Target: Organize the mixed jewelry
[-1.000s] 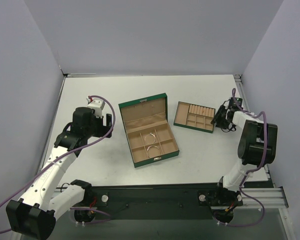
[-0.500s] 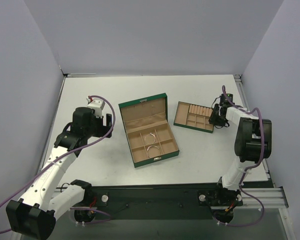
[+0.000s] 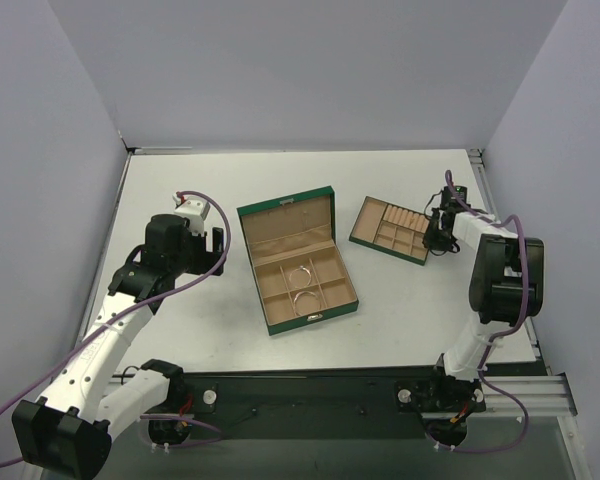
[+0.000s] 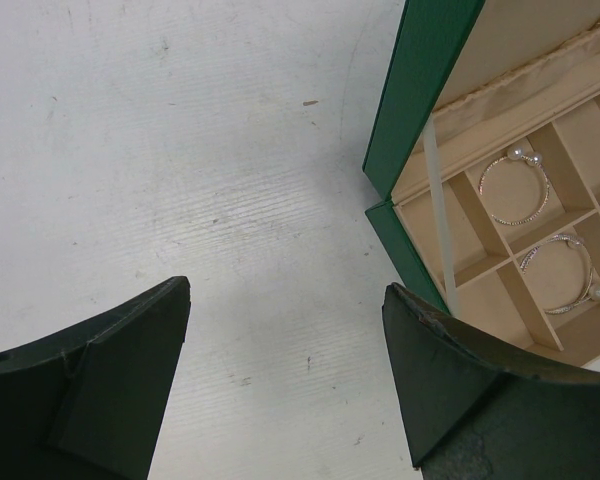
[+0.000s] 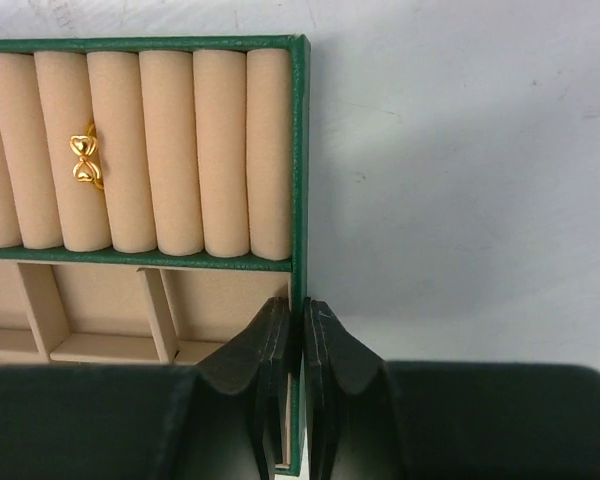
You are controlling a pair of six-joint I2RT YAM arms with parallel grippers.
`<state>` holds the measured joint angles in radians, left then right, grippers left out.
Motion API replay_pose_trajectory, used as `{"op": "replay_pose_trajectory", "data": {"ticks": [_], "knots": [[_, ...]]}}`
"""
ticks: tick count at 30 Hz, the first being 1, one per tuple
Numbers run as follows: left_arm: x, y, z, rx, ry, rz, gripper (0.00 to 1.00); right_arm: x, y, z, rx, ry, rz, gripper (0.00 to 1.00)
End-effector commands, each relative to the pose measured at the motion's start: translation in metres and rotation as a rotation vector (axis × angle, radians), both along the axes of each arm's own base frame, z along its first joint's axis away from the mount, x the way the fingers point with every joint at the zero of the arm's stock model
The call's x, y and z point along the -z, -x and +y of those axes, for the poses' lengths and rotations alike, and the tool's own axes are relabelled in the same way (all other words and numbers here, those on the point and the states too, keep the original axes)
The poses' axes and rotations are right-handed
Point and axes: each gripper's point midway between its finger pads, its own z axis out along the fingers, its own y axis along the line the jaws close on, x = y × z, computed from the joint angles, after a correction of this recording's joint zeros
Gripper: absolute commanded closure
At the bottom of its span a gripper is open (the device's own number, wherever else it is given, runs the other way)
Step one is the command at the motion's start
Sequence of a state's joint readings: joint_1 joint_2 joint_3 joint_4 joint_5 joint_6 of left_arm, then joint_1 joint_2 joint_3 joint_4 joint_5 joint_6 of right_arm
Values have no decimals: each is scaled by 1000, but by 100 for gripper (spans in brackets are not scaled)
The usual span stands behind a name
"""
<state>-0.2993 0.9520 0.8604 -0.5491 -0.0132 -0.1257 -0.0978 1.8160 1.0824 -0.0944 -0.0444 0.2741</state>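
Observation:
Two thin silvery bangle hoops [image 3: 299, 273] [image 3: 304, 298] lie in compartments of the open green box [image 3: 325, 192]; they also show in the left wrist view [image 4: 517, 154] [image 4: 599, 293]. A small gold ring [image 5: 83, 163] sits between the tan rolls of the small green tray [image 5: 298, 150], which lies right of the box [image 3: 358, 238]. A bit of gold chain is in view in the box's lid. My right gripper [image 5: 301, 305] is shut on the tray's right wall [image 3: 436, 236]. My left gripper [image 4: 287, 290] is open and empty above bare table left of the box [image 3: 217, 240].
The box's green lid [image 4: 420, 75] stands upright close to my left gripper's right finger. Grey walls enclose the table on the left, back and right. The right arm's elbow [image 3: 504, 280] hangs near the table's right edge.
My right gripper has moved onto the tray's right wall, and the tray has turned slightly and shifted a little away. The left arm has not moved.

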Motion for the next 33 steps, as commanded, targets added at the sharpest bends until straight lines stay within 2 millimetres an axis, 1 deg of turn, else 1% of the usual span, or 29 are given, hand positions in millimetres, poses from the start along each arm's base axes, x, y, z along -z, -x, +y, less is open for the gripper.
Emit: {"op": "replay_pose_trajectory", "data": {"ticks": [1,2,5,6,8,9,10,12,13,18,21,22,24,25,26,27,28,30,31,32,33], "knots": [[-13,-5,-2,12,14,-51,12,-17,-1,-9,16,35,-3,100],[-13,-5,-2,12,14,-51,12,-24,-2,-10,19,41,-18,100],[-14,-5,-2,12,15,-54,12,-34,0,-10,23,43,-38,100],[-14,-5,-2,12,16,-56,12,-35,3,-9,24,41,-35,100],[-14,-4,-2,12,16,-56,12,-43,4,-9,31,39,-58,100],[-14,-3,-6,31,30,-51,12,-44,7,-8,32,38,-55,100],[-15,-3,-5,29,30,-55,12,-50,7,-8,35,38,-71,100],[-15,-3,-6,31,31,-54,12,-55,11,-9,44,34,-75,100],[-15,-3,-6,33,32,-52,12,-61,12,-12,58,54,-87,100],[-16,-2,-7,35,35,-56,12,-69,23,-16,92,46,-101,100],[-17,-2,-8,38,39,-61,12,-74,34,-18,107,58,-105,100],[-18,-2,-7,37,40,-63,12,-82,36,-19,117,63,-127,100],[-18,-2,-7,37,40,-64,12,-84,46,-19,120,63,-122,100],[-18,-2,-7,38,41,-65,12,-94,48,-19,128,63,-149,100],[-18,-2,-8,42,43,-63,12,-92,55,-20,132,66,-140,100],[-18,-2,-9,44,45,-61,12,-94,58,-20,139,64,-145,100],[-18,-2,-10,48,46,-59,12,-102,61,-20,144,62,-167,100],[-19,-2,-10,48,48,-63,12,-103,71,-19,150,56,-164,100],[-18,-2,-10,49,46,-59,12,-109,74,-19,153,54,-187,100],[-18,-2,-9,47,46,-59,12,-111,76,-16,155,41,-196,100],[-18,-2,-10,50,48,-62,12,-108,81,-14,153,34,-189,100]]}}
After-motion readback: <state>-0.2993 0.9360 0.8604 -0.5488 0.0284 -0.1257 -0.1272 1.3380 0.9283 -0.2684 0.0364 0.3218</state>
